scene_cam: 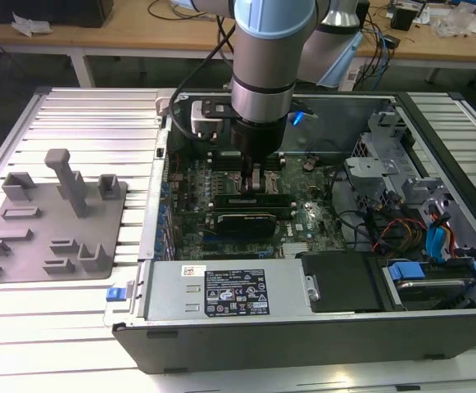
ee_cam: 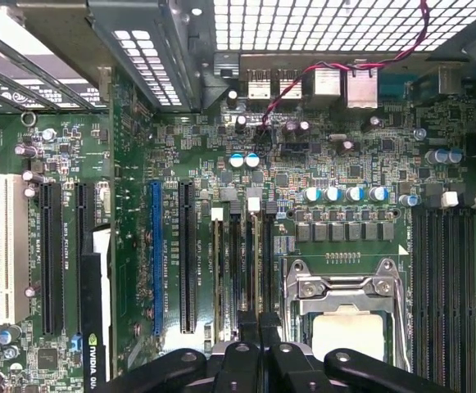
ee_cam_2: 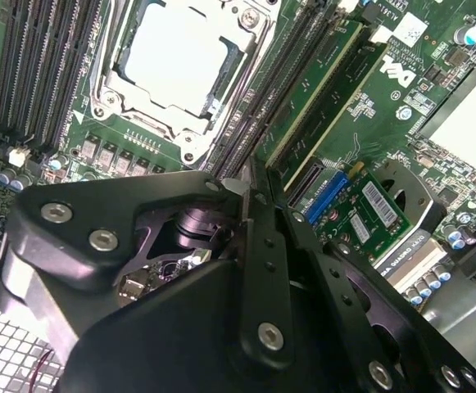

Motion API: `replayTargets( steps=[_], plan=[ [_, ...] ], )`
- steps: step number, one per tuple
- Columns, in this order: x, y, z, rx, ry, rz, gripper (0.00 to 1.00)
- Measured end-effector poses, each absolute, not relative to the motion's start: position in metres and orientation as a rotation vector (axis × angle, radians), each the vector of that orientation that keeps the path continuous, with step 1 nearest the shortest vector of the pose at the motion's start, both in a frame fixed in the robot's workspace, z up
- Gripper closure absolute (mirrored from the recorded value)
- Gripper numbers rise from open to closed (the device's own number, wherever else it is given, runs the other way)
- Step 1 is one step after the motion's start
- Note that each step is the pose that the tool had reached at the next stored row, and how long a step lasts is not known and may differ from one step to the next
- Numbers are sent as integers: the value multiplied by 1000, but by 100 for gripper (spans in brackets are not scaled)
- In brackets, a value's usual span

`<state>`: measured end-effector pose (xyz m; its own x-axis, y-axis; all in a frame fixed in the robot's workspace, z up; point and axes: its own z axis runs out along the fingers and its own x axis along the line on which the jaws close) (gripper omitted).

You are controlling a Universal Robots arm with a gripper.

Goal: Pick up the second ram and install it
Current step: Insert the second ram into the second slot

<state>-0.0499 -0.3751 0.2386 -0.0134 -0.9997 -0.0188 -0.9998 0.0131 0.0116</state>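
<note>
Insertion step judged in hand. The gripper (scene_cam: 254, 182) is positioned at the memory slots beside the CPU socket (ee_cam: 346, 323). Its jaws are seen nearly closed, apparently pinching the second ram (ee_cam: 253, 270), which is held edge-on in its slot. Even, vertical pressure is called for.

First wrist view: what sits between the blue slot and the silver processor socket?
A black slot and memory slots with white clips, between the blue slot and the processor socket, in the first wrist view.

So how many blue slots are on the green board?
1. The blue slot runs beside a black slot on the motherboard in both wrist views; the gripper may hide more.
</note>
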Motion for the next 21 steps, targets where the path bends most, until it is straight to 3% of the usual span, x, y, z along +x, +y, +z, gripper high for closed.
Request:
replayTargets(
  steps=[21],
  plan=[
    [-48, -375, 235, -2208, 2228, 34, 91]
  ],
)
